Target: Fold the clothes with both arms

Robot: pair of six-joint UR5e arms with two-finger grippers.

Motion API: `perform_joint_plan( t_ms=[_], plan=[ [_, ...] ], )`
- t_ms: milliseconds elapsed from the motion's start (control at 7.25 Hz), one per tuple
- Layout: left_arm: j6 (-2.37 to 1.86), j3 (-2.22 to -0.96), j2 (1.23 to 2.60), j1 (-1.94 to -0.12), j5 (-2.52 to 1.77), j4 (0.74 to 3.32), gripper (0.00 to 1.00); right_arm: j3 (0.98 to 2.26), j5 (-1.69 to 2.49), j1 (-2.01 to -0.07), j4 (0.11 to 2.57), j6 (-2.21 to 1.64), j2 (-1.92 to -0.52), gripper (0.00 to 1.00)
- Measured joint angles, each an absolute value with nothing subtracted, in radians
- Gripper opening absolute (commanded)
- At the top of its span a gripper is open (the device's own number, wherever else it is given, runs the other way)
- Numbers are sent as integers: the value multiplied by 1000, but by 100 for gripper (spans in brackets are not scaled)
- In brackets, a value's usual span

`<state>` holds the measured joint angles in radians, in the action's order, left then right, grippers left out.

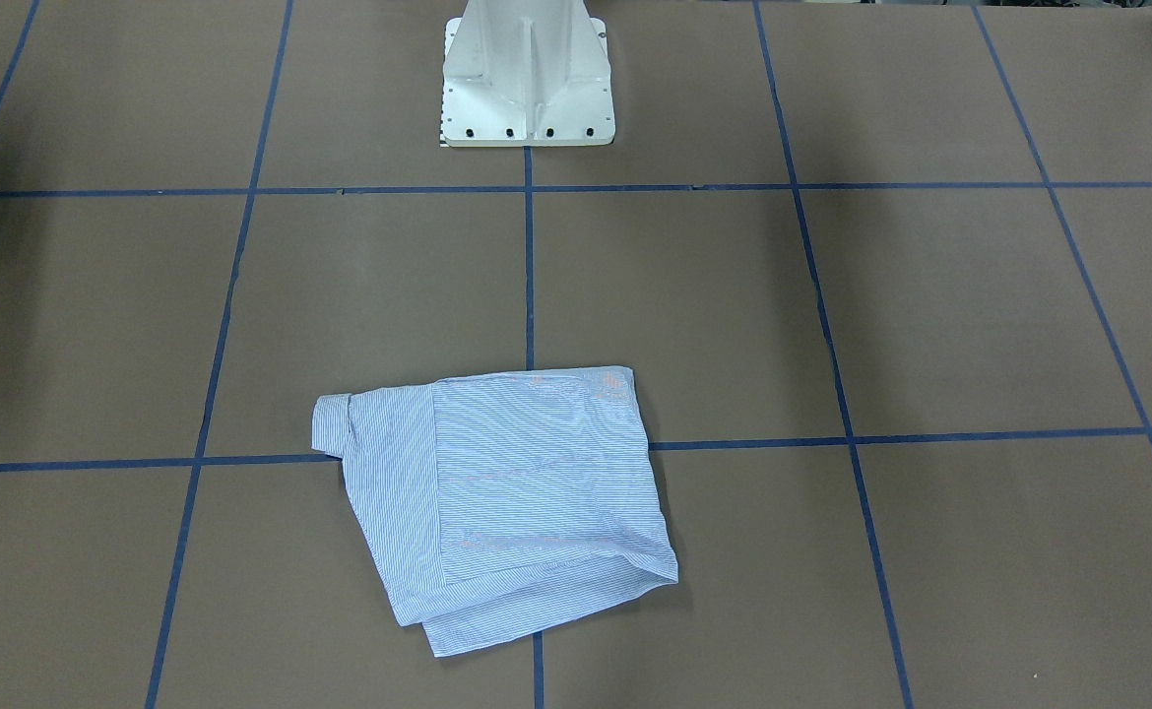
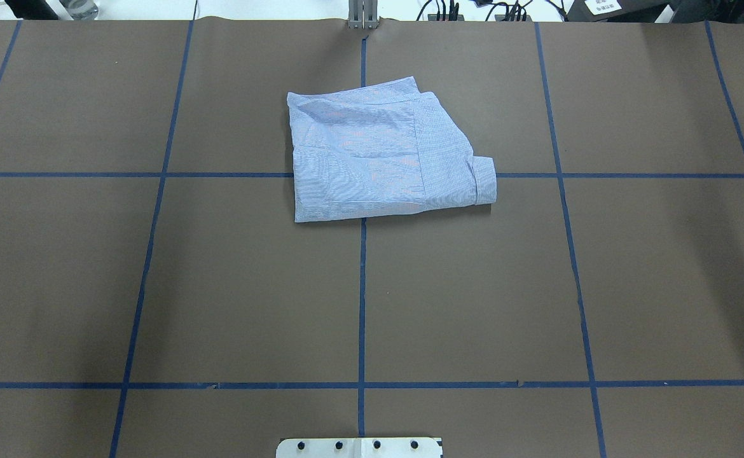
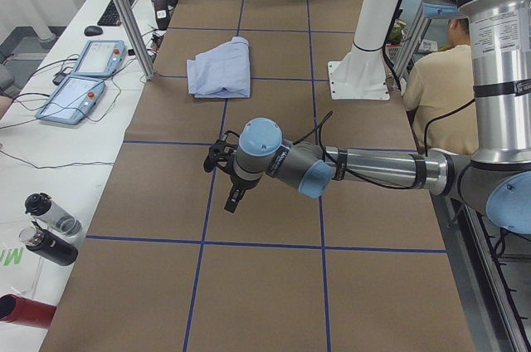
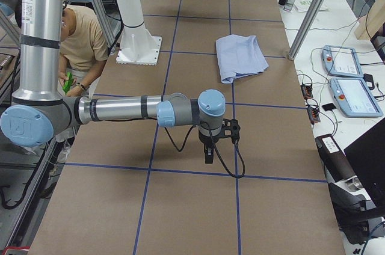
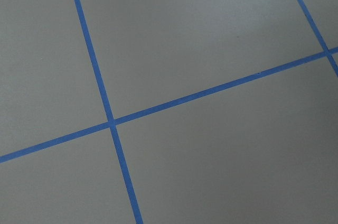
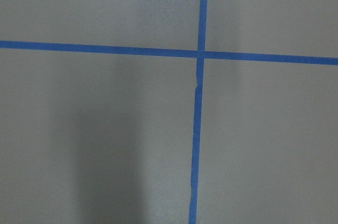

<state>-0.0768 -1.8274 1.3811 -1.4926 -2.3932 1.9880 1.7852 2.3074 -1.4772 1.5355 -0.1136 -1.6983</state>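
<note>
Overhead exterior view showed the shirt [image 2: 385, 152] as a compact, almost square packet on the table [image 2: 219, 286]. It lay on the side far from the white pedestal [image 1: 527, 89], across a crossing of the blue tape lines [image 5: 111, 123] and roughly on the middle line. The layers were stacked flat. One sleeve end with its cuff stuck out at the side toward the robot's right, and a lower layer peeked out along the edge farthest from the robot.

I judged the folding to be nearly or fully done: no sleeve lay spread and no large part hung loose. What could be left was only a tidying, such as tucking in the cuff and squaring the uneven far edge.

Both arms were well apart from the shirt. The left gripper [image 3: 226, 182] hung over bare table toward the robot's left end, and the right gripper [image 4: 210, 150] over bare table toward the right end. Each showed clearly only in its own side view, but the jaws of both stood apart; neither held cloth.

The two wrist cameras gave only brown surface and tape, with no fingers in them. Collar, label, pocket and buttons were not to be seen; only faint reddish marks showed through the top layer. A small black part at the right edge of the front-facing view was cut off. A seated person [image 3: 436, 86] behind the pedestal was partly covered by the arm.
</note>
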Motion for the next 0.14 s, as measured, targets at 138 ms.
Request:
perform_joint_plan(
  t_ms=[138],
  plan=[
    [-77, -1828, 1380, -1493, -2393, 1988, 99, 1784, 2311, -1477, 1536, -114, -1699, 100]
  ],
)
